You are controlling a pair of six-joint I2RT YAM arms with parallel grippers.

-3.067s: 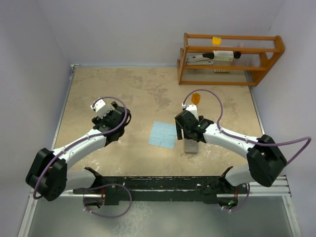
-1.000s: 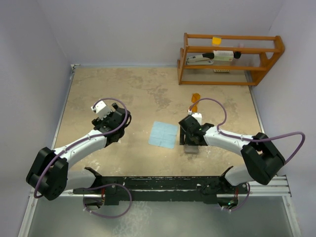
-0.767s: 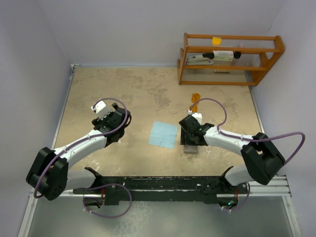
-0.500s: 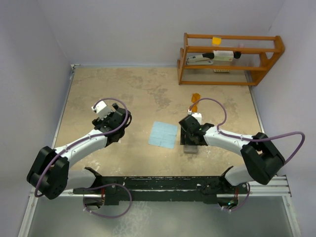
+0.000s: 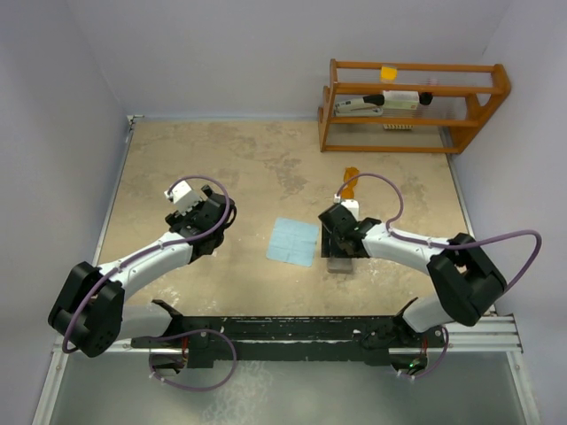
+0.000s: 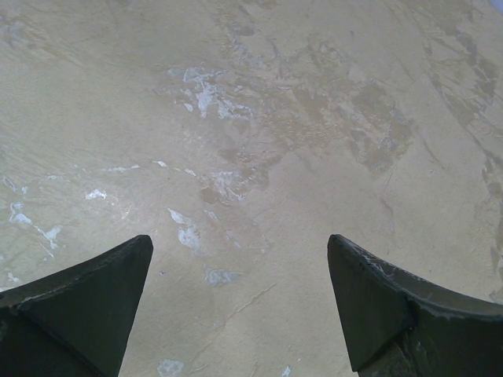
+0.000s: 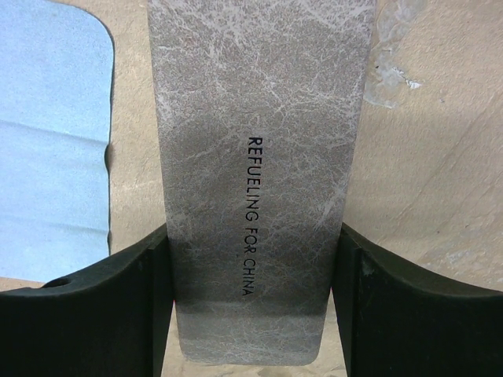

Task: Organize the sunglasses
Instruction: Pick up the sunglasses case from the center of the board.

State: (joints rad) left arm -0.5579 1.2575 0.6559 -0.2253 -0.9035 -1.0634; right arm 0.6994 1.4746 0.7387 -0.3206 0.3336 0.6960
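Note:
The orange sunglasses (image 5: 351, 175) lie on the table behind my right gripper, partly crossed by the purple cable. The grey case (image 5: 341, 264) lies closed on the table, with "REFUELING FOR CHINA" printed on its lid (image 7: 259, 118). My right gripper (image 5: 341, 241) sits low over the case, and in the right wrist view (image 7: 251, 232) its fingers press on both long sides. My left gripper (image 5: 211, 212) is open and empty over bare tabletop, as the left wrist view (image 6: 240, 243) also shows.
A light blue cloth (image 5: 292, 241) lies flat just left of the case, and it also shows in the right wrist view (image 7: 47, 157). A wooden rack (image 5: 412, 106) holding small items stands at the back right. Walls close in the table on the left and right.
My right gripper has come down onto the grey case. Over the last second it has barely shifted. The left arm has stayed put.

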